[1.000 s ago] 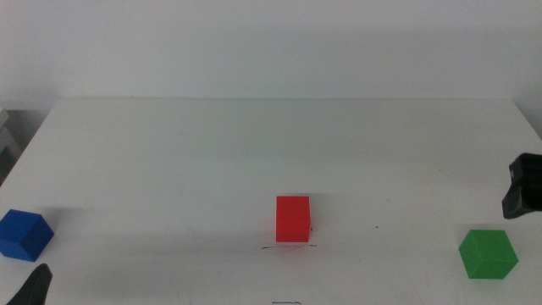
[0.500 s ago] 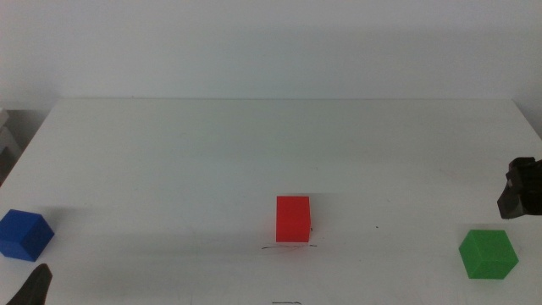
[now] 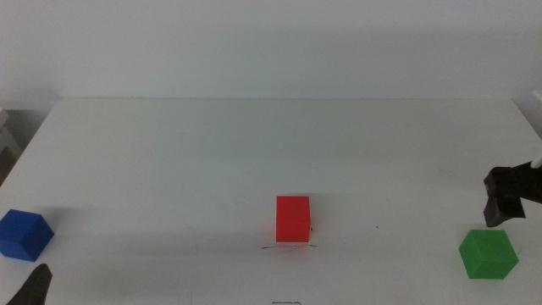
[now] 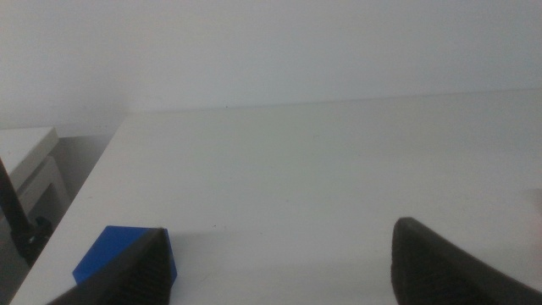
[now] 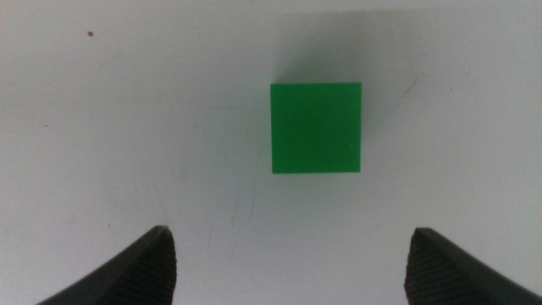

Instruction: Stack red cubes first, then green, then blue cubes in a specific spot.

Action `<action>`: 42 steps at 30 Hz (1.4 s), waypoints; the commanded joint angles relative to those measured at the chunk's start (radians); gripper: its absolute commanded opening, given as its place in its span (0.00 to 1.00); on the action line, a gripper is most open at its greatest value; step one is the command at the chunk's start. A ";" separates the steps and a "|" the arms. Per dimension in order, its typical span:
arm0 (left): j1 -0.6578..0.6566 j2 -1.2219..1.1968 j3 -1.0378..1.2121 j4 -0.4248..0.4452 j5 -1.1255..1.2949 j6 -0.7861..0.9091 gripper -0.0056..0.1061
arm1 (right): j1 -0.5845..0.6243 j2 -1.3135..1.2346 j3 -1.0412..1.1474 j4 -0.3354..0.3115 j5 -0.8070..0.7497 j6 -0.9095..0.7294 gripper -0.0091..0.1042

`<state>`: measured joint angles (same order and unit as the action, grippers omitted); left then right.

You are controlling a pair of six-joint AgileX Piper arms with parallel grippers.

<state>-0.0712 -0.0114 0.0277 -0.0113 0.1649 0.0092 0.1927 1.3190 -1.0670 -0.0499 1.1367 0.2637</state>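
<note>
Overhead, right pincer (image 5: 288, 254) agape above green (image 5: 316, 127).

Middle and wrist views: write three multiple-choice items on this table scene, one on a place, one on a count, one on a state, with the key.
1. Where does the red cube sit?
A. at the faint scribbled line
B. on the green cube
C. at the table's far edge

2. How many cubes are stacked on another cube?
A. two
B. one
C. none

3. What state is the right gripper in?
A. shut on the blue cube
B. open, above the green cube
C. shut on the red cube

Key: 1 A, its base meets the line; 2 C, all three stand apart on the table; 3 B, the right wrist view shows its jaws wide apart, green cube beyond them.
</note>
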 commanded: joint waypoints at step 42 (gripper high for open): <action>0.001 -0.026 -0.001 -0.010 -0.075 -0.009 0.83 | -0.098 0.324 -0.021 -0.002 -0.129 -0.075 0.86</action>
<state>-0.0712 -0.0114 0.0277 -0.0113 0.1649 0.0092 0.1030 1.6713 -1.0670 -0.0452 1.0191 0.2063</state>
